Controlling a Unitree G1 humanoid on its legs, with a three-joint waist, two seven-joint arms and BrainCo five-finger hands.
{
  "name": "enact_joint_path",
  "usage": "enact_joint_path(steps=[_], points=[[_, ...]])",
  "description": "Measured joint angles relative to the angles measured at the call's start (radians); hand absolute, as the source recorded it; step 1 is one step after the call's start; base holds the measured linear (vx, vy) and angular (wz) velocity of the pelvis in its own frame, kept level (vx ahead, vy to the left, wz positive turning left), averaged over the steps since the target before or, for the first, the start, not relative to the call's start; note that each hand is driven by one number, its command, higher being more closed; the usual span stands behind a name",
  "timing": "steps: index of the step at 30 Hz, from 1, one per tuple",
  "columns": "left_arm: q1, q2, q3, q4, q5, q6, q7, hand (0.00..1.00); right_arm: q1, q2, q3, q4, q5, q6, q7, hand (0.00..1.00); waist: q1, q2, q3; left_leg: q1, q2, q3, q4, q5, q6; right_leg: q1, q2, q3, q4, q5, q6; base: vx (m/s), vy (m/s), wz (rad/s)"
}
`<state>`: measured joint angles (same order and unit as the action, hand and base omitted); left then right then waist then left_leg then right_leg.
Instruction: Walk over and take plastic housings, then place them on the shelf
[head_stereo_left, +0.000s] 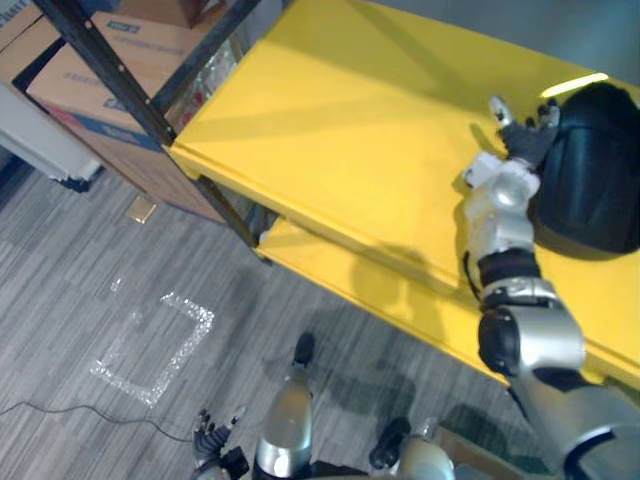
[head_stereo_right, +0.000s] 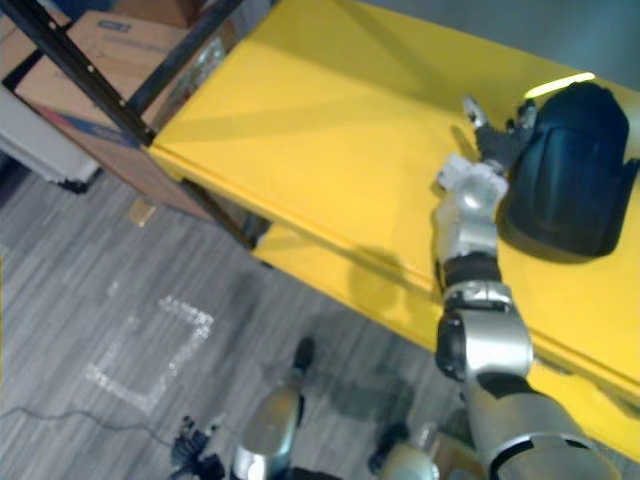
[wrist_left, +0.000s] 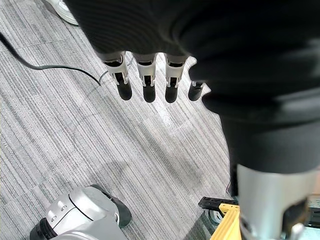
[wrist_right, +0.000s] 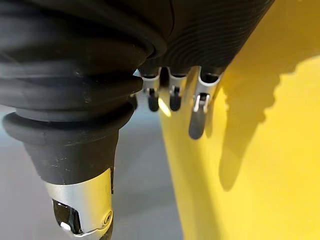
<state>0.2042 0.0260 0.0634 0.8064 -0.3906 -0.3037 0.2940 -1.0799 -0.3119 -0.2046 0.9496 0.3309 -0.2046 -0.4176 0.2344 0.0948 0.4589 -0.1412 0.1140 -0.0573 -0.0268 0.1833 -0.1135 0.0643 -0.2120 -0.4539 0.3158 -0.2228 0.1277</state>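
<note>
The right robot hand, fingers spread and empty, sits beside the black plastic housing on the yellow shelf; placement isn't done yet, a push further right along the shelf next.

You've got a yellow shelf on a black frame, with a black plastic housing sitting on its top board, over at the right end. A second yellow board runs just below. The grey carpet floor has a taped square on it.
</note>
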Motion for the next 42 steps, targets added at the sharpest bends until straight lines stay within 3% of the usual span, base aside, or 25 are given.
enact_joint_path(steps=[4, 10, 15, 24, 28, 30, 33, 42], points=[[0.0, 0.008, 0.001, -0.001, 0.005, 0.001, -0.008, 0.0, 0.0, -0.016, 0.012, 0.016, 0.044, -0.027, 0.122, 0.0, 0.0, 0.0, 0.0, -0.005, -0.001, 0.001, -0.001, 0.001, 0.0, -0.005, 0.0, 0.002, 0.006, 0.0, 0.001, 0.0, 0.0, 0.0], [0.0, 0.008, 0.0, -0.008, 0.006, 0.001, -0.03, 0.0, -0.018, -0.048, 0.012, 0.054, 0.037, -0.043, 0.223, 0.0, 0.001, 0.008, 0.004, -0.007, -0.002, -0.004, 0.0, 0.007, -0.009, -0.004, 0.0, -0.002, 0.007, 0.001, 0.001, 0.0, -0.005, 0.0], [0.0, 0.008, -0.001, -0.01, 0.005, 0.001, -0.035, 0.0, -0.054, -0.091, 0.012, 0.073, -0.003, -0.043, 0.176, 0.0, 0.001, 0.038, 0.018, -0.015, -0.003, -0.011, 0.0, 0.006, -0.004, -0.014, -0.006, -0.008, 0.022, -0.006, 0.002, -0.02, -0.011, 0.03], [0.0, 0.014, -0.047, -0.006, -0.004, 0.021, -0.068, 0.0, -0.118, -0.151, 0.007, 0.087, -0.07, -0.011, -0.017, 0.0, 0.013, 0.044, 0.02, -0.053, -0.011, -0.007, -0.004, 0.019, -0.005, -0.078, -0.027, 0.002, 0.072, -0.024, 0.001, -0.01, -0.006, 0.01], [0.0, 0.016, -0.05, -0.006, -0.013, 0.022, -0.079, 0.0, -0.129, -0.165, 0.006, 0.088, -0.072, -0.004, -0.058, 0.0, 0.015, 0.045, 0.021, -0.053, -0.018, 0.012, -0.005, 0.021, -0.003, -0.097, -0.04, 0.021, 0.081, -0.027, 0.003, -0.01, -0.001, -0.08], [-0.008, 0.021, -0.085, -0.007, -0.046, 0.025, -0.081, 0.0, -0.152, -0.177, 0.009, 0.086, -0.072, 0.009, -0.086, 0.0, 0.008, 0.06, 0.028, -0.052, -0.023, 0.018, -0.006, 0.022, -0.001, -0.104, -0.048, 0.028, 0.088, -0.028, 0.006, -0.03, 0.005, -0.1], [-0.011, 0.025, -0.091, -0.009, -0.083, 0.034, -0.082, 0.0, -0.176, -0.181, 0.019, 0.076, -0.093, 0.027, -0.089, 0.0, 0.009, 0.072, 0.033, -0.053, -0.022, 0.045, -0.008, 0.024, 0.001, -0.132, -0.05, 0.06, 0.103, -0.027, 0.008, -0.03, -0.009, -0.2], [-0.015, 0.038, -0.113, -0.009, -0.085, 0.046, -0.082, 0.0, -0.181, -0.188, 0.019, 0.079, -0.111, 0.074, -0.093, 0.0, -0.002, 0.074, 0.034, -0.041, -0.021, 0.058, -0.007, 0.025, 0.002, -0.133, -0.051, 0.074, 0.11, -0.027, 0.008, -0.02, -0.017, -0.05]])
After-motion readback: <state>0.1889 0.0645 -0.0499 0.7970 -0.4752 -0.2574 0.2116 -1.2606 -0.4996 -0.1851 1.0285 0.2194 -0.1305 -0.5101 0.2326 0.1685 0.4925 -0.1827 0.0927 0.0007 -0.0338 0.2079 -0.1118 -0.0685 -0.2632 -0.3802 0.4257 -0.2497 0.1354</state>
